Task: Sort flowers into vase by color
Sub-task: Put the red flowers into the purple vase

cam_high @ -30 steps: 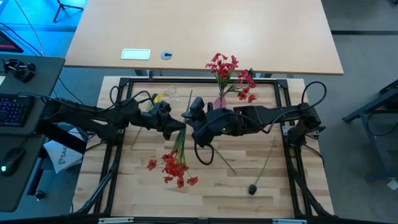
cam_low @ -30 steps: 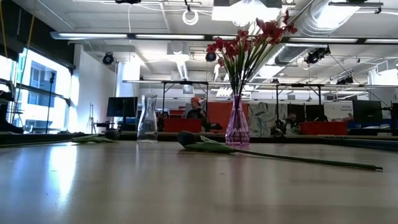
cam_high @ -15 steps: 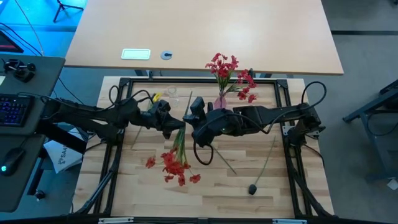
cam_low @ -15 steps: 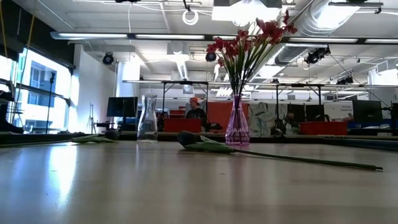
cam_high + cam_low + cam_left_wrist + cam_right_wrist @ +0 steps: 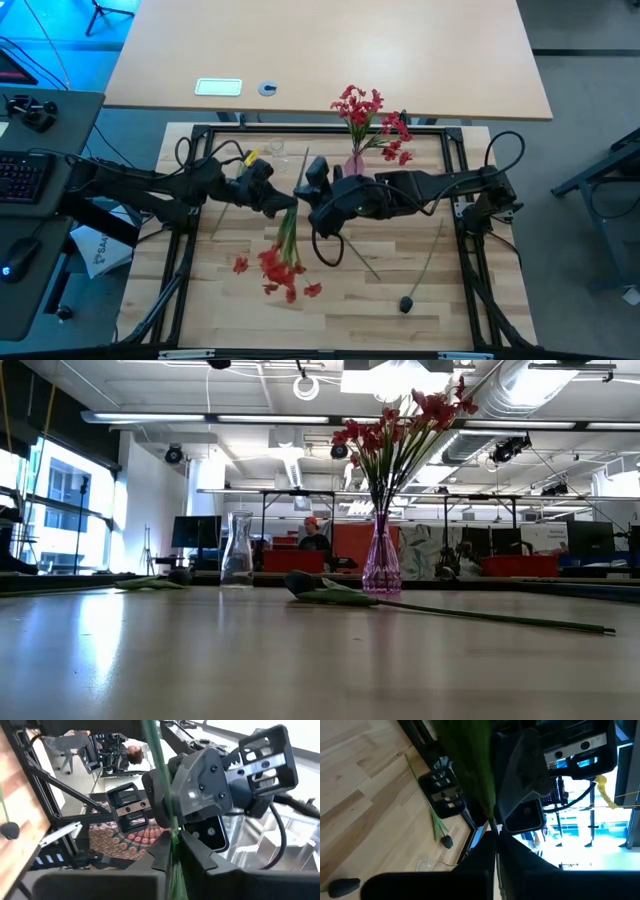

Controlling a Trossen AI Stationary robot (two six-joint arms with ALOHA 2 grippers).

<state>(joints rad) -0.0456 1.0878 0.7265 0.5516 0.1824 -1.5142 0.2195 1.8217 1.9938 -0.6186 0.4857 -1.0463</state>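
A spray of red flowers [image 5: 277,268] with green stems is held above the middle of the table, blossoms toward the near edge. My left gripper [image 5: 283,206] and my right gripper [image 5: 303,192] face each other at its stem end, both shut on the stems. A pink vase [image 5: 355,162] with more red flowers [image 5: 362,108] stands at the far side, and a clear vase [image 5: 237,548] stands to its left. One dark bud [image 5: 407,303] lies near the near edge. Another dark bud [image 5: 300,582] lies on its side on the table. My left gripper pinches the green stems [image 5: 173,847] between its two fingers, level from the table's left and across them; the blossoms stick out toward the near edge. My right gripper pinches the stems [image 5: 487,795] near their cut end between its two fingers, coming from the table's right, across them.
A black metal frame [image 5: 193,135] runs around the wooden table [image 5: 470,320]. A thin green stem [image 5: 433,250] lies on the right half, and another stem [image 5: 362,262] runs out from under my right arm. Bare wood shows at the near left and near right.
The red spray's blossom end has hardly moved while the right gripper has closed on the stems in nearly the same place.
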